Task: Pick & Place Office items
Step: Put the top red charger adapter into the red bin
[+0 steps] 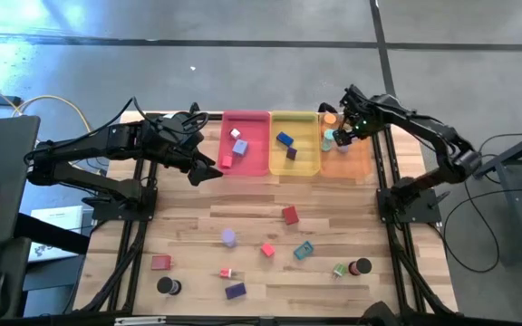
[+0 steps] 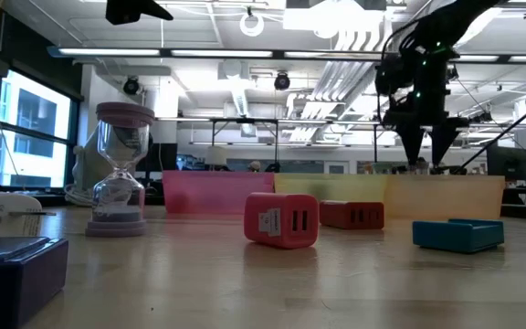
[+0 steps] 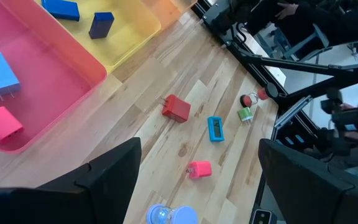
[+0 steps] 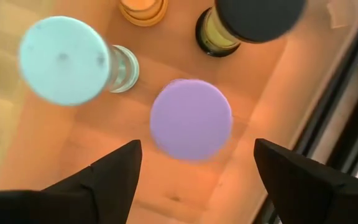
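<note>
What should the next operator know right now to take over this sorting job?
Right gripper: open, above the orange tray, a purple-topped piece right beneath it, seemingly just released.
Left gripper: open and empty, at the pink tray's near left corner.
Done: pieces lie in all three trays, including two blue ones in the yellow tray.
Left: about ten loose pieces on the table, such as the red block and teal block.
</note>
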### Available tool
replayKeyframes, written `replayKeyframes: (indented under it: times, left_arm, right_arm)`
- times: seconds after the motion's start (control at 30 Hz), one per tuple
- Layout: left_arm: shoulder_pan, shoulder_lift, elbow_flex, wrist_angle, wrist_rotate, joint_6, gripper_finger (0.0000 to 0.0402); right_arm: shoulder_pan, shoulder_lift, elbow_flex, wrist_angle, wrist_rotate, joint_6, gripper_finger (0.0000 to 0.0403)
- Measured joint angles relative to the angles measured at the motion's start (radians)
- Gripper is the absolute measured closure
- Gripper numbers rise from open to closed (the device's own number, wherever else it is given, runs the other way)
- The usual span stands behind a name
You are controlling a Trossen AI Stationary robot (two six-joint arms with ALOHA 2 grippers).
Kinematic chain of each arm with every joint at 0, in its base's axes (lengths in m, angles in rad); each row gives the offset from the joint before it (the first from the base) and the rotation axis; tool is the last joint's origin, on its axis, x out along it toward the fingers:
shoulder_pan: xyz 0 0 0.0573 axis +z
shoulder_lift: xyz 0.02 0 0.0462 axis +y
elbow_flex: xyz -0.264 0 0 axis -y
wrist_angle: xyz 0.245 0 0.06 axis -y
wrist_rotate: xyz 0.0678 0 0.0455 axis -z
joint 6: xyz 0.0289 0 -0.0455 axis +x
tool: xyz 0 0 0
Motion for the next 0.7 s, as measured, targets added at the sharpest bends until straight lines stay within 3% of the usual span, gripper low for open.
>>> replayKeyframes:
  times: [0.3,0.7]
  left_arm:
    - [0.000,0.005,0.000,0.028,-0.011,0.002,0.0085]
    - [0.000,0.009,0.000,0.048,-0.024,0.002,0.0085]
  right_arm:
    - [0.095,-0.228,0.001,-0.061,0.033,0.044,0.0104]
    - [0.380,-0.483,0.001,-0.014,0.014,0.221,0.0104]
